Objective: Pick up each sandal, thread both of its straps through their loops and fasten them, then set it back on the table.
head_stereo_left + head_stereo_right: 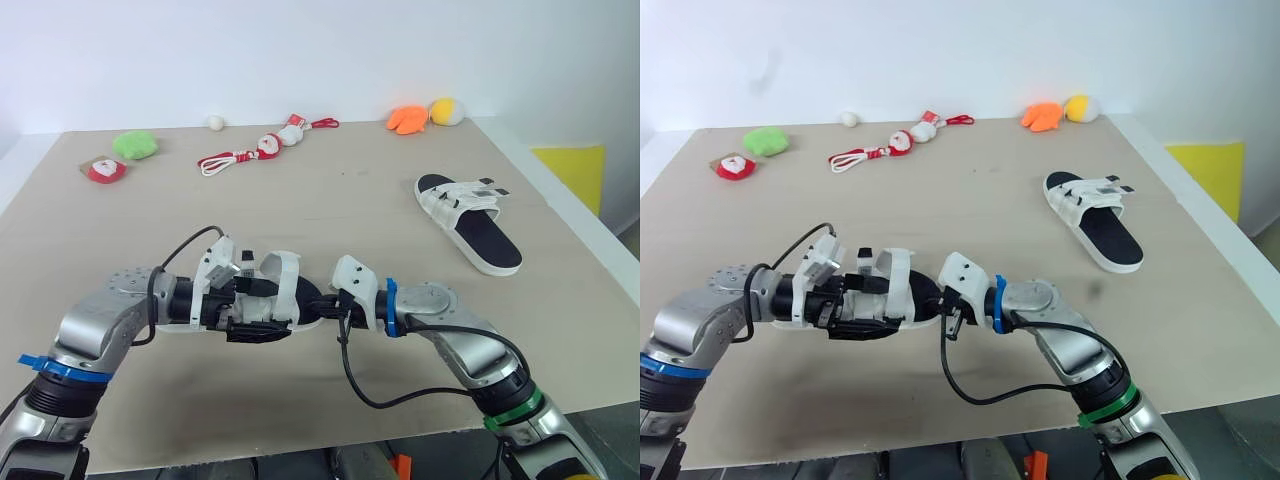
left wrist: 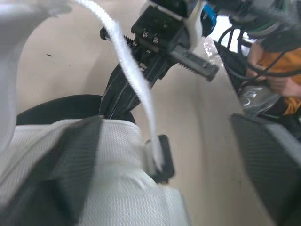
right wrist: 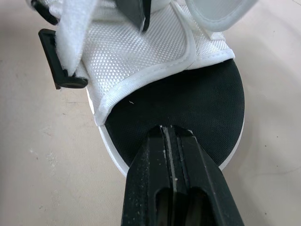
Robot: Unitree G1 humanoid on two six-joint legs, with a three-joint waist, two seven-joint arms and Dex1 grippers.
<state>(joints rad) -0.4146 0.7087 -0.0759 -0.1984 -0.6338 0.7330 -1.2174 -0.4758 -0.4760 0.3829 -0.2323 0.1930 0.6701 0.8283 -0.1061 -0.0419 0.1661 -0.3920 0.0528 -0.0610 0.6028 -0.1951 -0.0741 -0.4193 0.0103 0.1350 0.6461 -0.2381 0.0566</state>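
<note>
The near sandal (image 1: 283, 292) is lying at the front of the desk (image 1: 350, 205), between the two arms. The left tool (image 1: 248, 305) is standing wide, one finger (image 2: 70, 165) lying over the white mesh upper. The right tool (image 3: 164, 129) is pinched narrow, its tips touching the black footbed at one rounded end. One white strap (image 2: 136, 89) is threaded through its black loop (image 2: 162, 160).

The second sandal (image 1: 467, 215) is resting well apart on the right. The pale beige desk is carrying small toys along its far edge: a green plush (image 1: 135, 144), a santa figure (image 1: 268, 145), an orange plush (image 1: 407, 119) and a yellow plush (image 1: 446, 110). A white wall (image 1: 300, 50) is rising behind.
</note>
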